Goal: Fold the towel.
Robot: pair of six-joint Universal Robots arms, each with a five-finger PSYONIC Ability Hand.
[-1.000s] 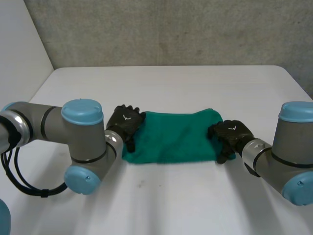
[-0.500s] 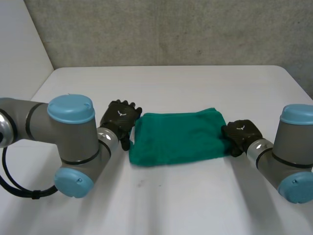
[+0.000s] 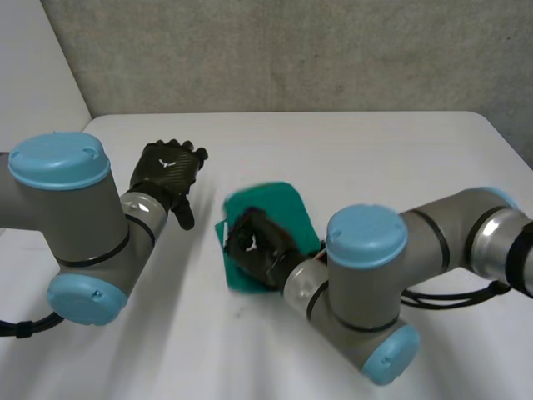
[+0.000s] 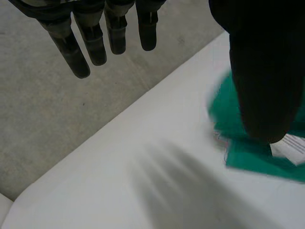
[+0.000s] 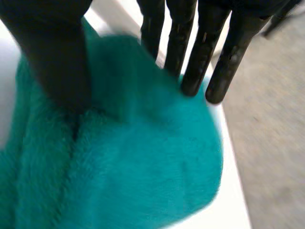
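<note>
The green towel (image 3: pixel 283 208) lies bunched near the middle of the white table (image 3: pixel 350 142), doubled over on itself. My right hand (image 3: pixel 254 246) is on its left part, fingers curled, with the towel's edge pinched between thumb (image 5: pixel 57 52) and fingers (image 5: pixel 190 62); the cloth (image 5: pixel 143 167) spreads out under the palm. My left hand (image 3: pixel 166 171) is raised off the table to the left of the towel, apart from it. Its fingers (image 4: pixel 90 43) are straight and hold nothing, and the towel (image 4: pixel 252 157) lies beyond its thumb.
The right arm (image 3: pixel 366 267) reaches across the front of the table toward the left. The left arm (image 3: pixel 75 217) stands at the left side. A grey wall (image 3: pixel 291 50) runs behind the table's far edge.
My right hand has swept left with the towel's right end, doubling the cloth over its left half. My left hand let go of the left end and rose away to the left.
</note>
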